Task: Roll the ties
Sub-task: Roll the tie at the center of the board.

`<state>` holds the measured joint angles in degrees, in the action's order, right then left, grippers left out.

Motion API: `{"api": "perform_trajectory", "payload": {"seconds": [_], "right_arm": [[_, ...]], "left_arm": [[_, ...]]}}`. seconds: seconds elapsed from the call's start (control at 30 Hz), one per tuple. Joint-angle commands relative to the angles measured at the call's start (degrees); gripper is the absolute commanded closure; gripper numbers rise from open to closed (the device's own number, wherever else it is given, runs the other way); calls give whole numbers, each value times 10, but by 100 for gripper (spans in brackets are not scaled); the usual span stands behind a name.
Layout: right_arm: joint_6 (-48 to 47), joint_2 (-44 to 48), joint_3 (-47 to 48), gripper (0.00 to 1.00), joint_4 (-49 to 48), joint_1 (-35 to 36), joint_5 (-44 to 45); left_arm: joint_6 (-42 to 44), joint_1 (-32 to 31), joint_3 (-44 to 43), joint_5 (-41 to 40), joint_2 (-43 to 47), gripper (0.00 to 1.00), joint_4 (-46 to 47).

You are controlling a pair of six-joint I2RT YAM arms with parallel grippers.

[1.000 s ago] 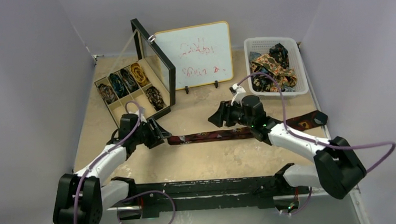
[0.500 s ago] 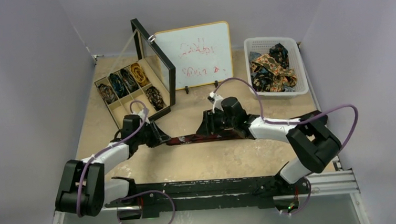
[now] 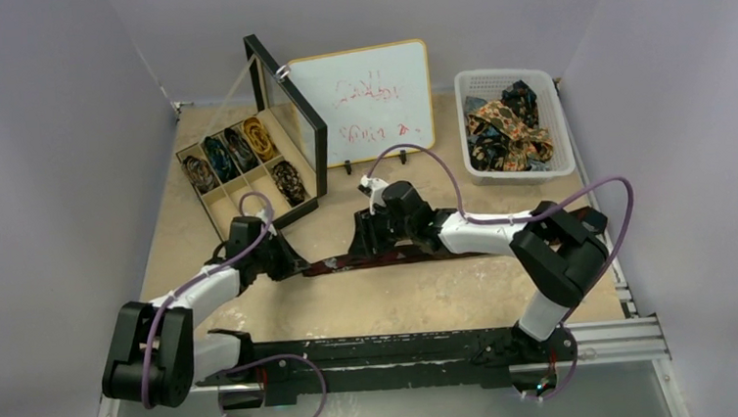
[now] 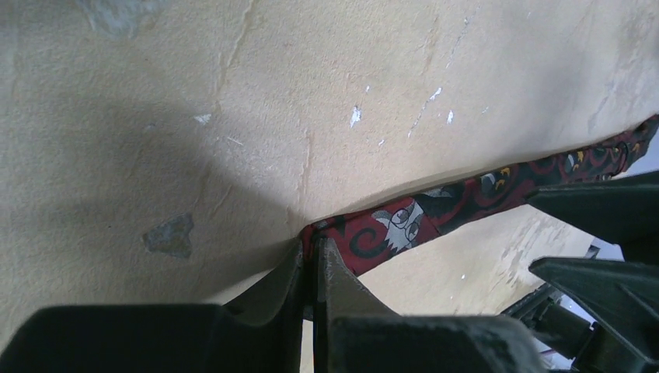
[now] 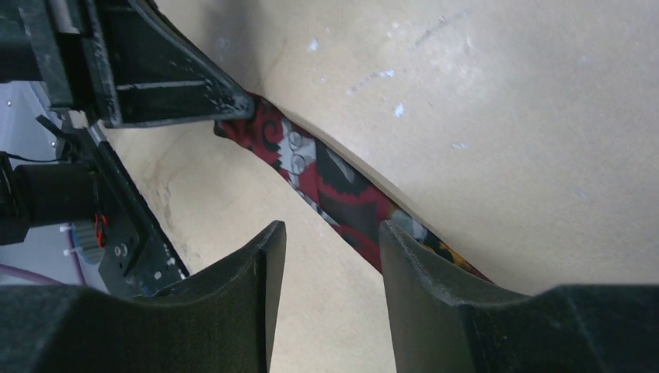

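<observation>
A dark maroon patterned tie [image 3: 417, 251] lies stretched left to right across the table. Its narrow left end [image 4: 404, 221] is pinched between the jaws of my left gripper [image 3: 297, 264] [image 4: 315, 247], which is shut on it. My right gripper [image 3: 363, 245] [image 5: 330, 229] hovers open just right of the left one. The tie [image 5: 311, 167] runs past its right finger, with bare table between the fingers. Rolled ties [image 3: 243, 149] partly fill a divided box, and loose ties [image 3: 506, 125] lie in a basket.
The divided box [image 3: 210, 202] stands at the back left with its black lid [image 3: 290, 116] upright. A whiteboard [image 3: 362, 101] stands behind the middle and a white basket [image 3: 560, 126] at the back right. A black rail [image 3: 385, 350] runs along the near edge.
My left gripper has closed on the tie's narrow end. The right arm has slid left along the tie toward the left gripper, its jaws narrowing a little.
</observation>
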<state>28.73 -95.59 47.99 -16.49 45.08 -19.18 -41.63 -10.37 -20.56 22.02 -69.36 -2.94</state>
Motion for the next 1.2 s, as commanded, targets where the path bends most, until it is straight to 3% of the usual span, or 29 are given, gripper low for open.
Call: {"api": "perform_trajectory", "payload": {"seconds": [0.0,0.13,0.37,0.47,0.8,1.0,1.1,1.17], "right_arm": [[-59,-5,47,51,15,42,79],[-95,-42,79,57,27,69,106],[-235,-52,88,24,34,81,90],[-277,-77,101,26,54,83,74],[-373,-49,41,28,6,95,39],[-400,-41,22,27,-14,107,71],[-415,-43,25,34,-9,117,93],[-416,-43,25,44,-5,123,107]], "left_arm": [[29,3,-23,-26,12,100,-42],[48,3,-23,-24,26,100,-61],[47,3,-34,-29,52,100,-98],[32,3,-44,-47,49,85,-114],[5,4,-62,-47,56,59,-134],[-6,4,-69,-39,67,54,-147],[-11,4,-72,-53,79,53,-159],[-13,4,-74,-63,88,52,-167]]}}
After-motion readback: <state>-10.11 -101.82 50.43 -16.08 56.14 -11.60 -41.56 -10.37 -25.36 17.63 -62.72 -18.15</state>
